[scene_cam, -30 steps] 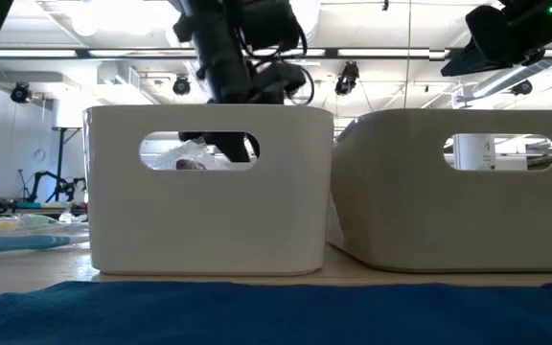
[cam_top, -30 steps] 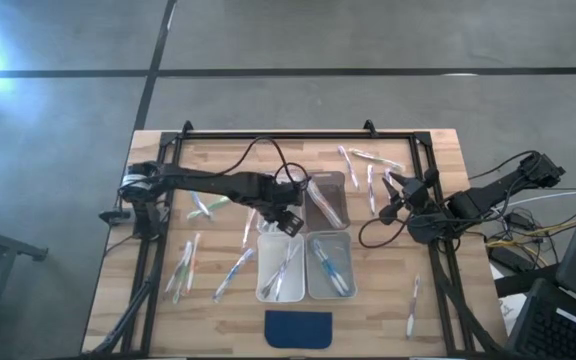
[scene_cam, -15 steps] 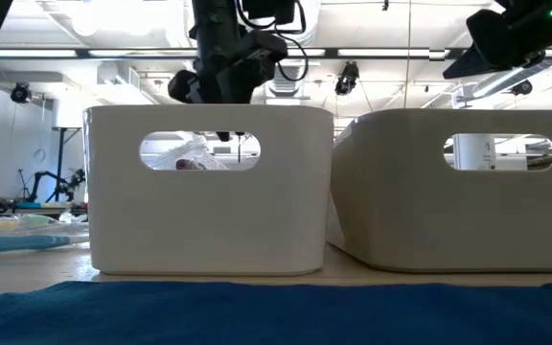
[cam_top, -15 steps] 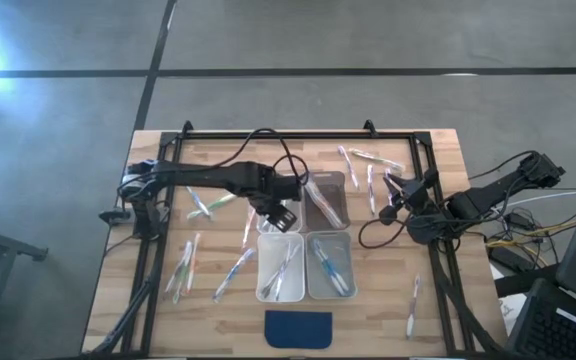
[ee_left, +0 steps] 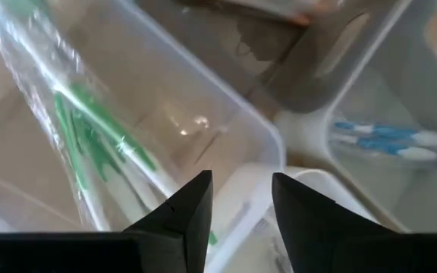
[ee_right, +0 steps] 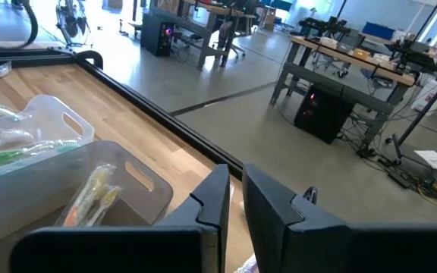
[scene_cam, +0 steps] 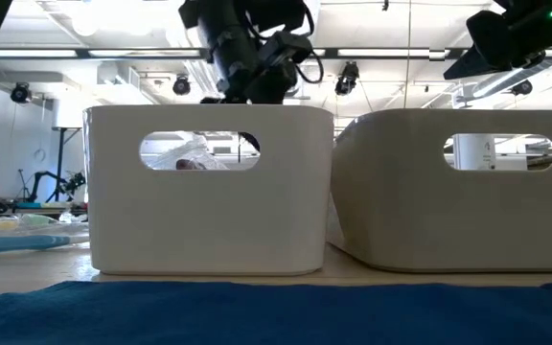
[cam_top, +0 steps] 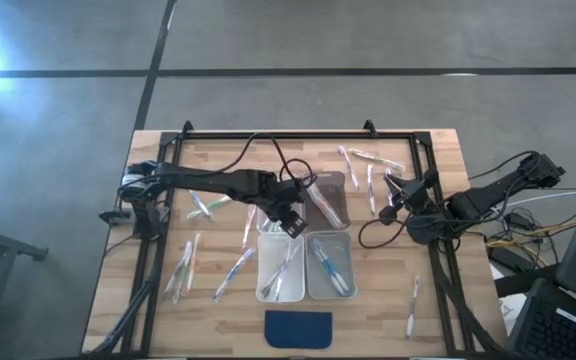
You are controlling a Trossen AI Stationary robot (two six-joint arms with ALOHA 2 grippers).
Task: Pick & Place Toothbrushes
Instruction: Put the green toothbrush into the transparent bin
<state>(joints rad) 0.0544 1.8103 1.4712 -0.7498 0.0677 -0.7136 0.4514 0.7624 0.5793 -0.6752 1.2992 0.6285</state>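
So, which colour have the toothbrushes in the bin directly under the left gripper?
Green. The wrapped toothbrushes show it best in the left wrist view, beyond the left gripper.

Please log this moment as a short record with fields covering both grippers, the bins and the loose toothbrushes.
left gripper: over the four bins, empty, fingers slightly apart
right gripper: parked at the table's right side, fingers nearly closed, nothing between them
bins: four clear ones clustered at table centre
green toothbrushes: wrapped, in the bin below the left gripper
blue toothbrushes: in the front right bin
loose toothbrushes: scattered on the table's left, more at the back right
blue pad: front centre
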